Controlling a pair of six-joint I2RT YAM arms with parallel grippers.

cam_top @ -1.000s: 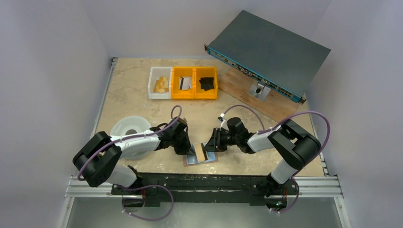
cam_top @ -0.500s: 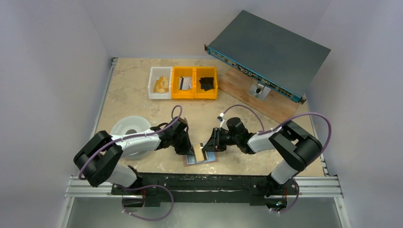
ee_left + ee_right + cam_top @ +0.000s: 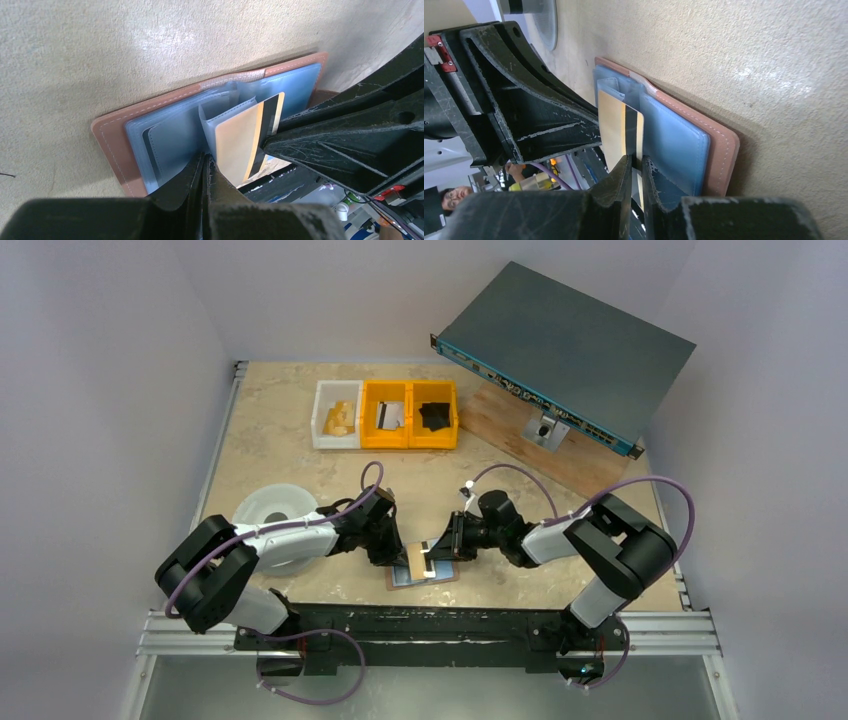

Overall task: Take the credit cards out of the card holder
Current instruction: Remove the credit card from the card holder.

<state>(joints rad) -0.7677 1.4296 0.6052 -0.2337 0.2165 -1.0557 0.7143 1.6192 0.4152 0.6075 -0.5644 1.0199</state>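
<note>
Card holder [image 3: 421, 578] lies open at the worktop's [image 3: 300, 445] near edge, centre. Left gripper [image 3: 205, 167] is clenched on its clear sleeve [image 3: 220, 114]; right gripper [image 3: 636, 165] pinches the half-out gold credit card [image 3: 237, 145], whose lower end the fingers [image 3: 614, 186] hide.

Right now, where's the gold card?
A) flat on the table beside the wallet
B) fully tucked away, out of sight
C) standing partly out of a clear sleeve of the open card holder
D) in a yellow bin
C: the gold card stands partly out of a clear sleeve of the open card holder, its edge between the fingers of the right gripper.
</note>
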